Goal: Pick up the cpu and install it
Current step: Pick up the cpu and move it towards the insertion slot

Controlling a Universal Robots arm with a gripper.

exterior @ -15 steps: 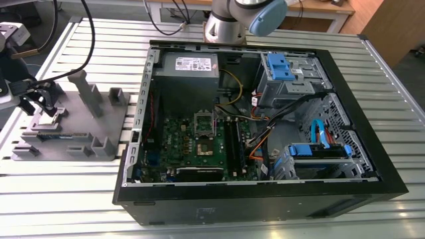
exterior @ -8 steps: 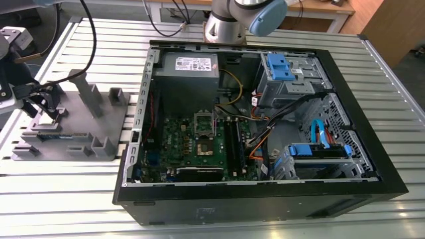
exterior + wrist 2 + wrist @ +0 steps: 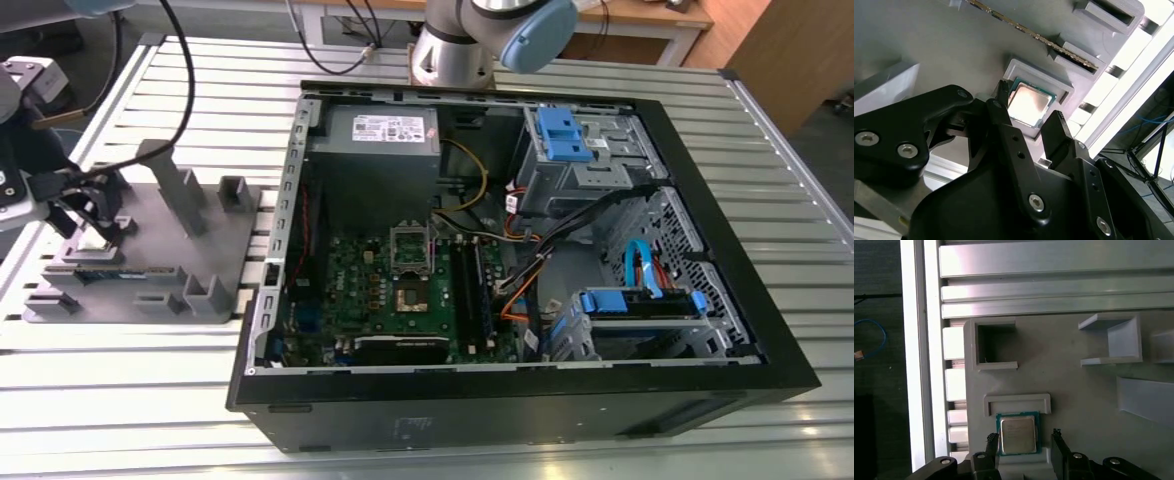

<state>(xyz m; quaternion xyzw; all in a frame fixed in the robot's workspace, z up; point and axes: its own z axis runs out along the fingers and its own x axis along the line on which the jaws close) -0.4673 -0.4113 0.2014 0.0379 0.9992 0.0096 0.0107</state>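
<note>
The cpu (image 3: 1017, 434) is a small square chip with a shiny metal top and a green rim. It lies flat in a shallow recess of the grey fixture (image 3: 1079, 390), and it also shows in the second wrist view (image 3: 1028, 104). My gripper (image 3: 1024, 437) (image 3: 1029, 107) is open, one black finger (image 3: 1002, 92) on each side of the chip, with a small gap at one side. In the exterior view the gripper (image 3: 96, 222) hangs over the fixture (image 3: 200, 250), at that view's left. The green motherboard (image 3: 367, 290) lies inside the open computer case (image 3: 747, 300), with its socket (image 3: 410, 291) uncovered.
Tall posts (image 3: 174, 185) rise from the fixture close to the gripper. A dark memory stick (image 3: 114, 272) rests on the fixture's front. The socket's silver frame (image 3: 411, 243) stands raised. Orange and black cables (image 3: 527, 270) cross the case beside the board. The table (image 3: 134, 390) is slatted aluminium.
</note>
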